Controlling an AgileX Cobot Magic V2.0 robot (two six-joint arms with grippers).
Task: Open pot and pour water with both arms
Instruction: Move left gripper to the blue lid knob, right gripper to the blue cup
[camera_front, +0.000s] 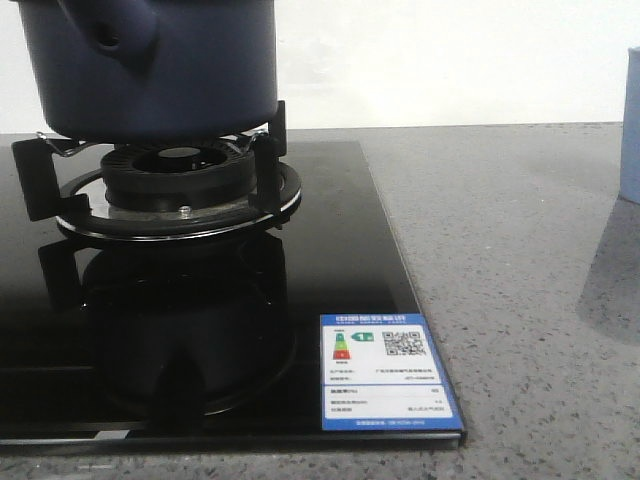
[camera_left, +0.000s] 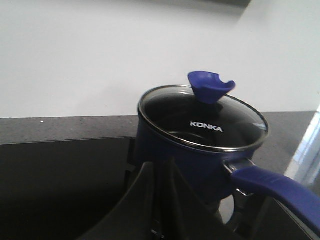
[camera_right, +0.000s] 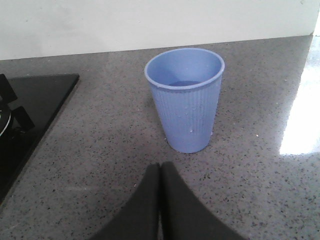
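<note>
The dark navy pot (camera_front: 150, 65) stands on the gas burner's trivet at the top left of the front view, its stubby handle toward the camera. In the left wrist view the pot (camera_left: 180, 150) carries a glass lid (camera_left: 202, 122) with a blue knob (camera_left: 210, 86) and a blue handle (camera_left: 272, 187). My left gripper (camera_left: 161, 167) is shut and empty, close before the pot's wall. My right gripper (camera_right: 160, 170) is shut and empty over the counter, just short of a pale-blue cup (camera_right: 186, 97) with fine vertical ribs on its wall. No puddle shows.
The black glass hob (camera_front: 200, 300) with its burner (camera_front: 180, 175) and a blue energy label (camera_front: 385, 370) covers the left of the grey speckled counter (camera_front: 520, 300). The cup's edge shows at the far right of the front view (camera_front: 630, 130). A white wall runs behind.
</note>
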